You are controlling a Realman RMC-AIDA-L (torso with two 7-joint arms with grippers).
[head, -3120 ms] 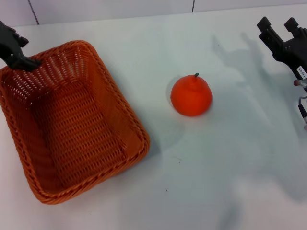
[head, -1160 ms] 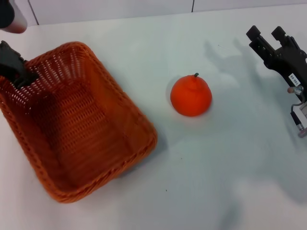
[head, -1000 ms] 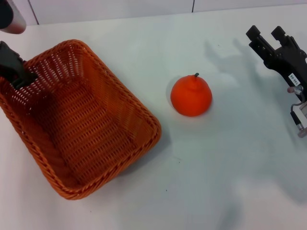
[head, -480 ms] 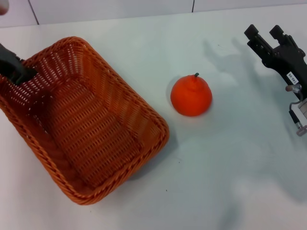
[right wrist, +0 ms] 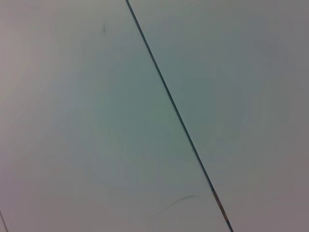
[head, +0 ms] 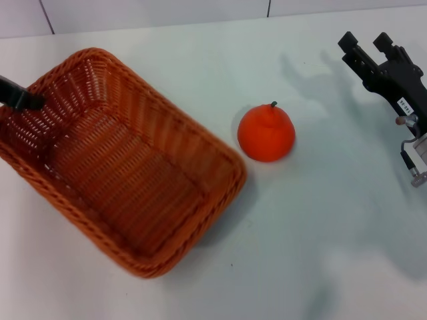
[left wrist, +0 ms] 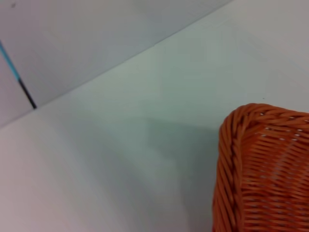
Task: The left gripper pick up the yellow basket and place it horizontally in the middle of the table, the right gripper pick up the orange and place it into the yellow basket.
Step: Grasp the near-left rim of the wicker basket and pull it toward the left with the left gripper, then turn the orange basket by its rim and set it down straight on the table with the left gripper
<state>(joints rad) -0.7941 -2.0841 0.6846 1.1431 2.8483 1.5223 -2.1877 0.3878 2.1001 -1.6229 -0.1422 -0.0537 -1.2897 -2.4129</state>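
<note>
On the plain white bench (head: 200, 53), the big orange-brown woven basket (head: 120, 160) sits slanted just beside the round orange fruit (head: 266, 133), left gripper (head: 20, 97) shut on its rim, right gripper (head: 375, 53) open and empty; turning might bump the fruit.

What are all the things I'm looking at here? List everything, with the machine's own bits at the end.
basket: one, orange-brown wicker, lying at an angle on the left half of the table, nothing inside it.
orange: one, bright orange with a small dark stem, on the table just right of the basket, apart from it.
table: one, plain white, under everything.
wall panels: pale, with dark seams, along the table's far edge.
left gripper: one black fingertip showing, at the basket's far left rim.
right gripper: one, black with a small white label, fingers apart, at the far right, away from the orange.
</note>
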